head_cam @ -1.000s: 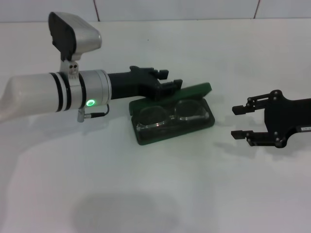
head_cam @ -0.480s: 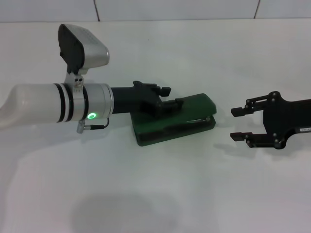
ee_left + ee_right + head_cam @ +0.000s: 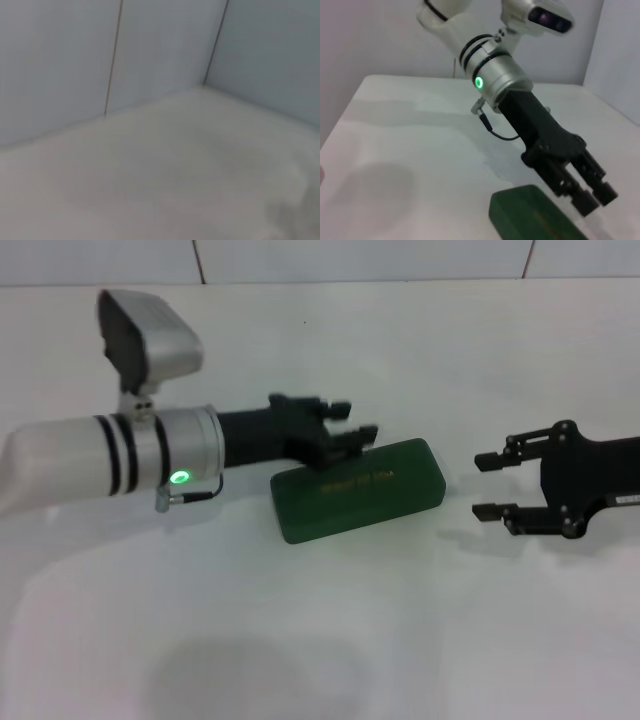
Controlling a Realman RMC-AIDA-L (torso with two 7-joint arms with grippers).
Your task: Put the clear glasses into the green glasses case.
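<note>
On the white bench [image 3: 330,640], the green glasses case [image 3: 360,488] is seen shut, the left gripper [image 3: 352,424] with jaws slightly parted at its rear edge, the right gripper [image 3: 487,485] spread beside it, so little seems left.

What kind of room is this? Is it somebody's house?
Probably not a house. It looks more like a robot test room: a bare white table against plain panelled walls, holding just a closed green glasses case between the left gripper and right gripper.
</note>
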